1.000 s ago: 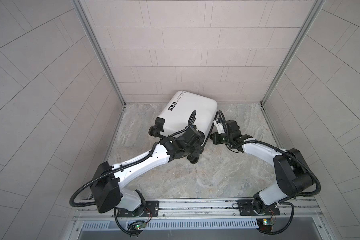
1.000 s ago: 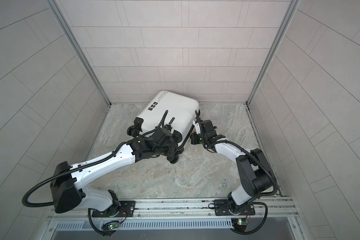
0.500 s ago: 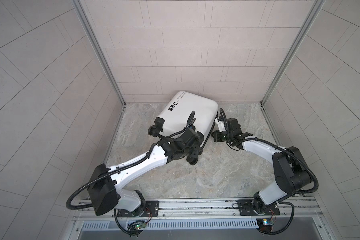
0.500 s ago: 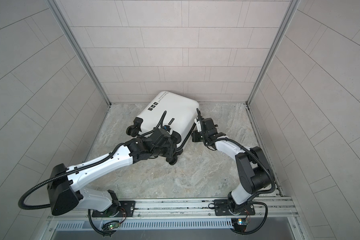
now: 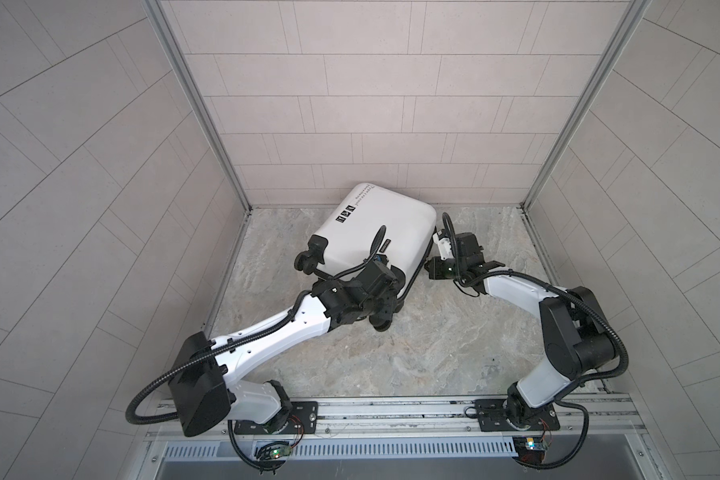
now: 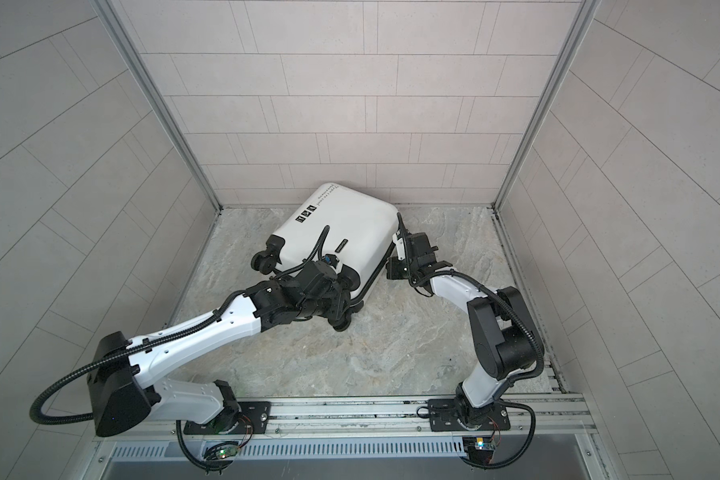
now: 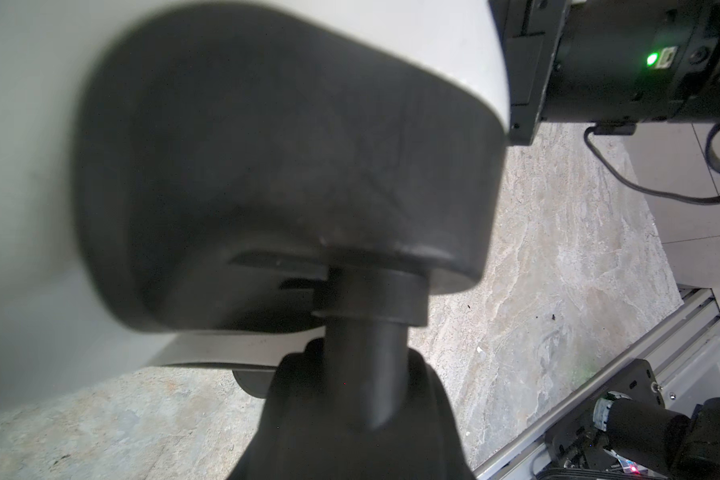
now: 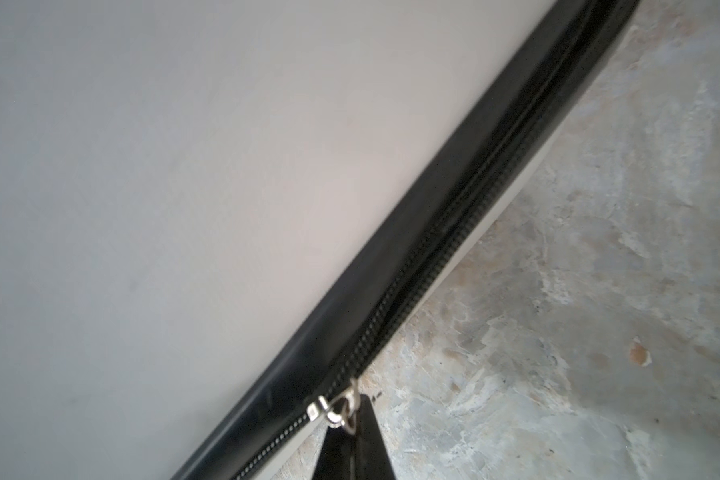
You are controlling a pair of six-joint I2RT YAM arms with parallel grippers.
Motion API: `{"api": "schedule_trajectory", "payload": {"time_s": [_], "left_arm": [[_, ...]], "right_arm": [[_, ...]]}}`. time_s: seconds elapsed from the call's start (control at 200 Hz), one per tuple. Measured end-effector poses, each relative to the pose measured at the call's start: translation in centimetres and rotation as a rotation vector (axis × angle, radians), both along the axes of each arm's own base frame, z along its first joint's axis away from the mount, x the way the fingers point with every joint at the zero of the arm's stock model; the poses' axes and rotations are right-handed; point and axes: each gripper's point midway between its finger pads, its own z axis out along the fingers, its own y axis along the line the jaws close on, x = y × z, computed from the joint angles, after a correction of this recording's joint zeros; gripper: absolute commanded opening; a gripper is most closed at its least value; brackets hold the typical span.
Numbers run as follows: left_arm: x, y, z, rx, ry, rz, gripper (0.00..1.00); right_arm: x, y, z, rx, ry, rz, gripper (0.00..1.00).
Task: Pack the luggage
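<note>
The left gripper is sitting at the luggage's near wheel corner; its wrist view is being filled by the black wheel housing and the caster stem below it, with a finger showing on either side of the stem, and I cannot tell whether the jaws are clamped on it; my reading is that this arm is bracing the case. The luggage itself is lying flat and closed on the marble floor, white shell up and turned askew; its wheel end is facing the left arm and its opposite end is lying close to the back wall. Along the luggage's flank facing the right arm, the black zipper band is running from the near wheel corner away toward that wall; the right gripper is working at this flank, fingertips together and clamped on the zipper pull, whose silver ring is showing just above them. The coming move is turning on that line; the pull is going to have to travel lengthwise along the band, parallel to the flank, not outward from it; the right arm is the nearer one; which stretch of teeth is already shut I cannot tell.
</note>
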Motion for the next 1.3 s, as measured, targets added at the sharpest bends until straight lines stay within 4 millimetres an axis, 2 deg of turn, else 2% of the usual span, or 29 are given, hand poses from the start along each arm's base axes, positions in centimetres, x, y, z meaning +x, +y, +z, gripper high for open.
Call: {"api": "schedule_trajectory", "payload": {"time_s": [1.296], "left_arm": [[-1.5,0.4,-0.1,-0.036,0.022,-0.037,0.00]], "right_arm": [[6.2,-5.1,0.1,0.042,0.057,-0.111,0.00]]}}
